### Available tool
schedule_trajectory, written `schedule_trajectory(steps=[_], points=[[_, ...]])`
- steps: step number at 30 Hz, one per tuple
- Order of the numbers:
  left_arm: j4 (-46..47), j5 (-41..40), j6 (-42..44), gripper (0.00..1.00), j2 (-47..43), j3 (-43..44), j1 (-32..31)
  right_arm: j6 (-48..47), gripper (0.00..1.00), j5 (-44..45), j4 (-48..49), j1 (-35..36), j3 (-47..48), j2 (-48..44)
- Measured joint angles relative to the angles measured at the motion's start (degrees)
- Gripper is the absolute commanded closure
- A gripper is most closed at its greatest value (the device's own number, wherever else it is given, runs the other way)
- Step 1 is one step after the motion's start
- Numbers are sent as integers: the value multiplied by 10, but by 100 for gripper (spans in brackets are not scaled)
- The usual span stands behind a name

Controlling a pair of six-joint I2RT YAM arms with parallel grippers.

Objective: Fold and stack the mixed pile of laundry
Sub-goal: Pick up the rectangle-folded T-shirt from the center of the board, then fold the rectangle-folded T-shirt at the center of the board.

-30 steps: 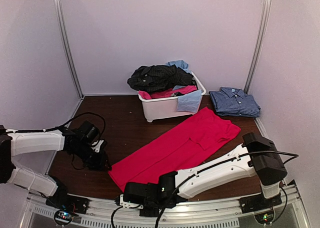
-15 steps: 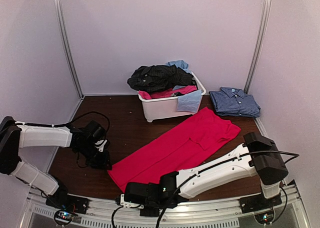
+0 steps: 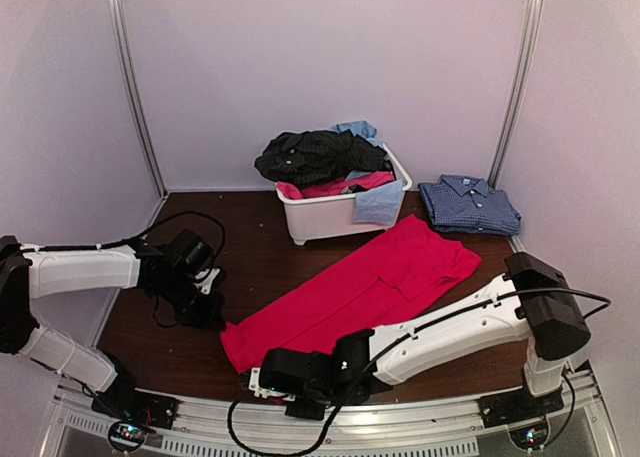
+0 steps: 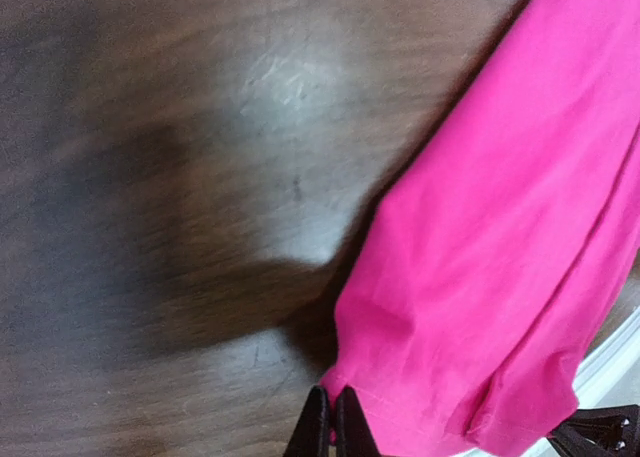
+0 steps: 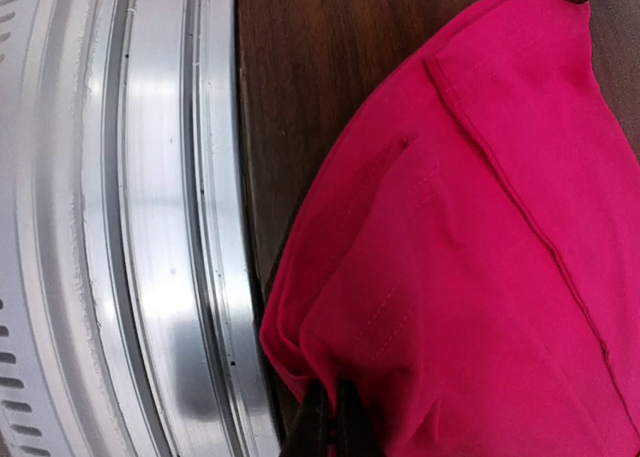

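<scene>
A bright pink-red garment (image 3: 360,287) lies spread diagonally across the dark table, from the near left to the far right. My left gripper (image 3: 217,318) is at its near-left corner; in the left wrist view its black fingers (image 4: 320,429) are pressed together on the hem of the garment (image 4: 500,257). My right gripper (image 3: 258,379) sits low by the near rail, shut on the bunched near edge of the garment (image 5: 480,227). The rest of the laundry pile (image 3: 320,157), black, pink and light blue cloth, fills the white tub (image 3: 325,220). A folded blue checked shirt (image 3: 470,205) lies at the far right.
The metal rail (image 5: 150,227) of the table's near edge runs right beside my right gripper. The tub stands at the back centre against the wall. Upright frame posts (image 3: 135,87) stand at the back corners. Bare dark wood (image 4: 150,177) lies left of the garment.
My left gripper has shut on the garment's near-left corner. The right arm has lifted a little and moved slightly toward the far side, drawing the near edge of the garment with it.
</scene>
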Motion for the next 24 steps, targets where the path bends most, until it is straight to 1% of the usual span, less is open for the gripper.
schedule_trajectory(steps=[4, 9, 19, 24], points=[[-4, 10, 5, 100, 5, 39, -7, 20, 100, 12, 17, -6, -40, -42], [-3, 26, 15, 100, 47, 101, -24, 42, 100, 21, 40, -25, -87, -87], [17, 50, 35, 100, 179, 245, -54, 88, 100, 34, 79, -66, -193, -164], [23, 58, 42, 100, 238, 309, -56, 111, 100, 34, 93, -105, -244, -216]])
